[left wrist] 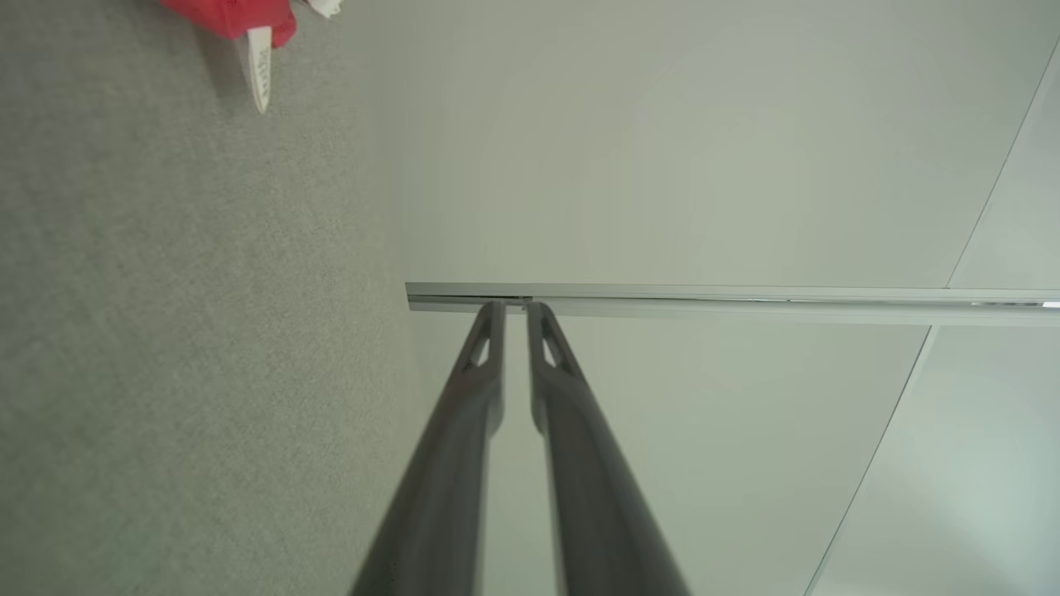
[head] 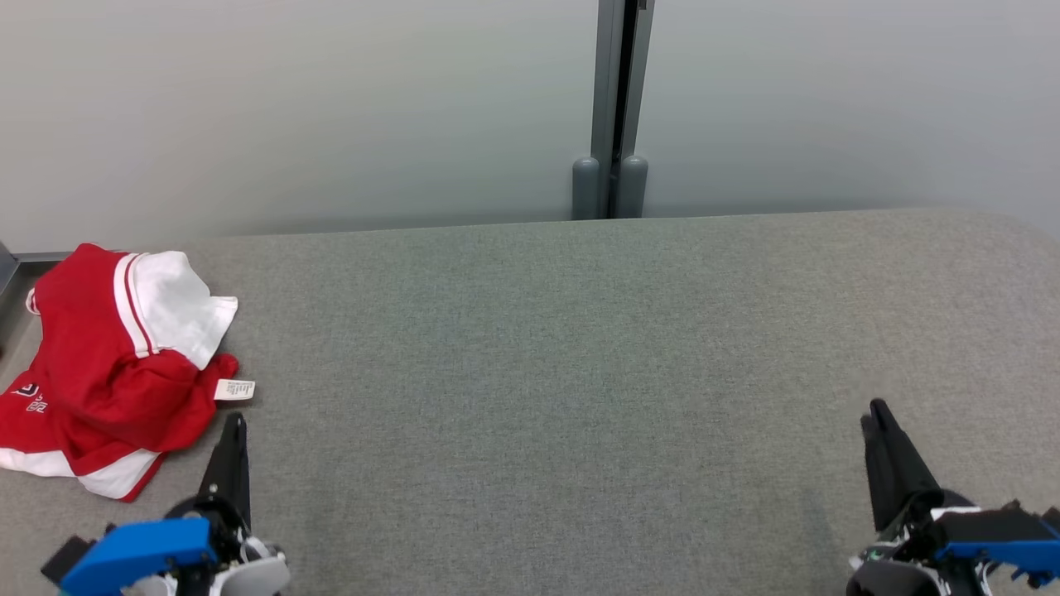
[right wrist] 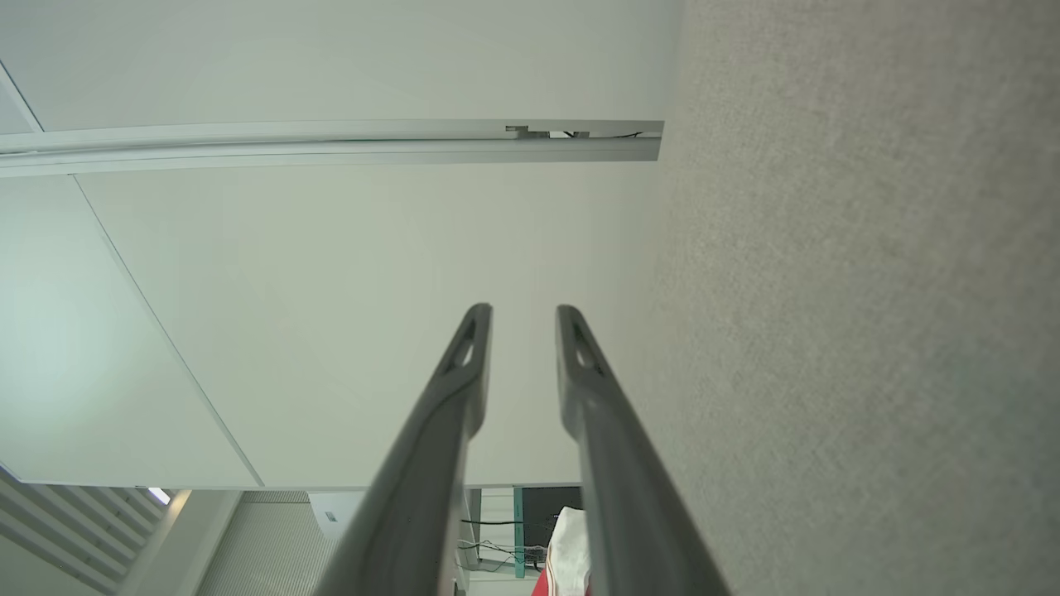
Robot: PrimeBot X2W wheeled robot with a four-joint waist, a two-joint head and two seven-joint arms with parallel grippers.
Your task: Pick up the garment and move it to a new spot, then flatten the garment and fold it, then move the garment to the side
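Note:
The garment, red with white sleeves and trim, lies crumpled at the far left of the grey table, its white care label sticking out to the right. My left gripper hovers just right of and nearer than the garment, apart from it. In the left wrist view its fingers stand a narrow gap apart with nothing between them, and a corner of the garment and the label sit at the top left. My right gripper is low at the right, open and empty.
A pale partition wall with a grey vertical post runs along the table's far edge. The garment lies close to the table's left edge, where a grey metal frame shows. Bare grey felt stretches between the two grippers.

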